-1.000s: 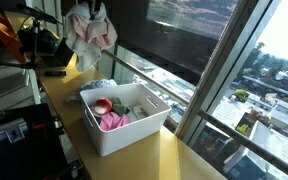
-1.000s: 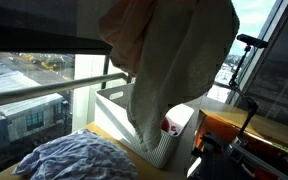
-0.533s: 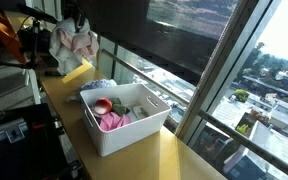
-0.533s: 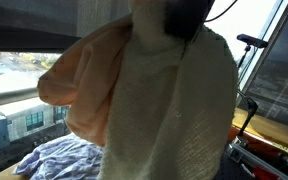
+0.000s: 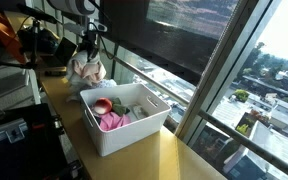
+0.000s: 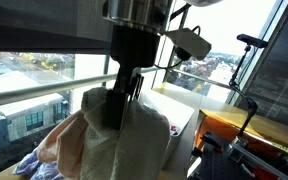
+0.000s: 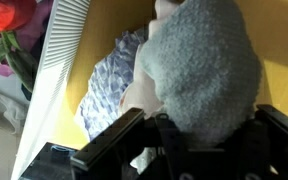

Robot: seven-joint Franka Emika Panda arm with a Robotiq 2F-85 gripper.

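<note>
Gripper: there it is in an exterior view [image 5: 89, 50], upper left of the frame, pointing straight down, and large at centre in an exterior view [image 6: 124, 92].
Grip: jaws pinched nearly together on the top of the bundled cloth [image 6: 119, 140], with fabric bunched between them.
Cloth look: soft and nubbly, grey-white across most of it with a peach-cream fold on its left side. In the wrist view it is a rounded, fuzzy lump [image 7: 199, 65] filling the right half.
Cloth place: hanging low over the yellow table [image 5: 174, 155], just beyond the far end of the white bin [image 5: 124, 135]. I can't tell whether it touches the table.
Underneath: a blue-and-white patterned cloth [image 7: 109, 85] lies crumpled, partly covered by the bundle.
Bin: a red thing [image 5: 102, 104] and a pink thing [image 5: 112, 121] inside.
</note>
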